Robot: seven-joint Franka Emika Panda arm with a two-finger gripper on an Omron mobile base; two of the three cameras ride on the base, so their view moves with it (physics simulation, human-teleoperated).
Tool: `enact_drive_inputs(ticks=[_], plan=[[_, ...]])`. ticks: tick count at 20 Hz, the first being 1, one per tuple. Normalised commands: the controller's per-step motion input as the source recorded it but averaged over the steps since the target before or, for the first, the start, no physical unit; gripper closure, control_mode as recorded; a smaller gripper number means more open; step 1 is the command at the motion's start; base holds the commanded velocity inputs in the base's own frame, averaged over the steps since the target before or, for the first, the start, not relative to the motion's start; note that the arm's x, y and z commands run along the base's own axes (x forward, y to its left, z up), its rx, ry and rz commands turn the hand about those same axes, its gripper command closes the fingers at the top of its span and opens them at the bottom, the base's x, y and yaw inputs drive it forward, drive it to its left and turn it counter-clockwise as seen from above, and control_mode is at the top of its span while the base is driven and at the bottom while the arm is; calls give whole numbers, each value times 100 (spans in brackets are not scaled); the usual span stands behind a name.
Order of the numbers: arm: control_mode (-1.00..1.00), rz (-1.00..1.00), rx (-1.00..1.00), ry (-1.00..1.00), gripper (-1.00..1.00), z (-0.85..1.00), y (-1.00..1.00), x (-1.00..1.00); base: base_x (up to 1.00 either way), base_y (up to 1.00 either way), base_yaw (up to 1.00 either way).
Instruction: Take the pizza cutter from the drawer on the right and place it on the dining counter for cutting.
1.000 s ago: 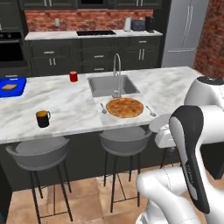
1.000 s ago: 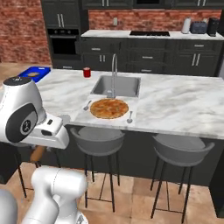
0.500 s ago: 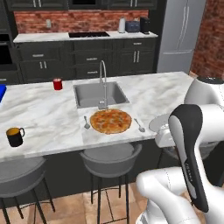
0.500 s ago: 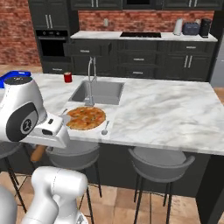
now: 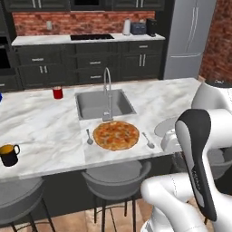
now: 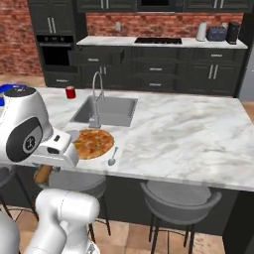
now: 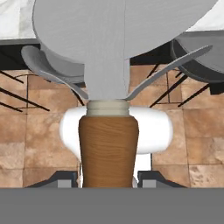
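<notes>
My gripper (image 7: 109, 179) is shut on the pizza cutter (image 7: 108, 144), clamping its brown wooden handle, with the grey wheel (image 7: 118, 30) spread above it. In the left base view the gripper (image 5: 170, 141) hangs at the near edge of the dining counter (image 5: 36, 127), the wheel (image 5: 165, 127) just over the marble. In the right base view the handle (image 6: 43, 173) sticks out below the gripper (image 6: 54, 161), off the front of the dining counter (image 6: 188, 134).
A pizza (image 5: 116, 135) lies in front of the sink (image 5: 103, 103) and its faucet (image 5: 107, 90), with a spoon (image 5: 89, 136) on each side. A red cup (image 5: 57, 93) and a dark mug (image 5: 9, 154) stand further left. Grey stools (image 6: 178, 201) line the counter's front.
The whole picture has shifted: the base has driven nearer to the island and to the right. The cutter stays in the shut gripper.
</notes>
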Motion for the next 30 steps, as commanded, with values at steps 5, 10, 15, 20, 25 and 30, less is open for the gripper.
enact_drive_inputs(ticks=[5,10,15,20,25,30], plan=[[100,0,0,0,100,0,0,0,51,-37,0],[100,0,0,0,100,0,0,0,32,-67,0],[100,0,0,0,100,0,0,0,25,-72,0],[100,0,0,0,100,0,0,0,13,-61,0],[100,0,0,0,100,0,0,0,36,-9,0],[100,0,0,0,100,0,0,0,47,7,0]])
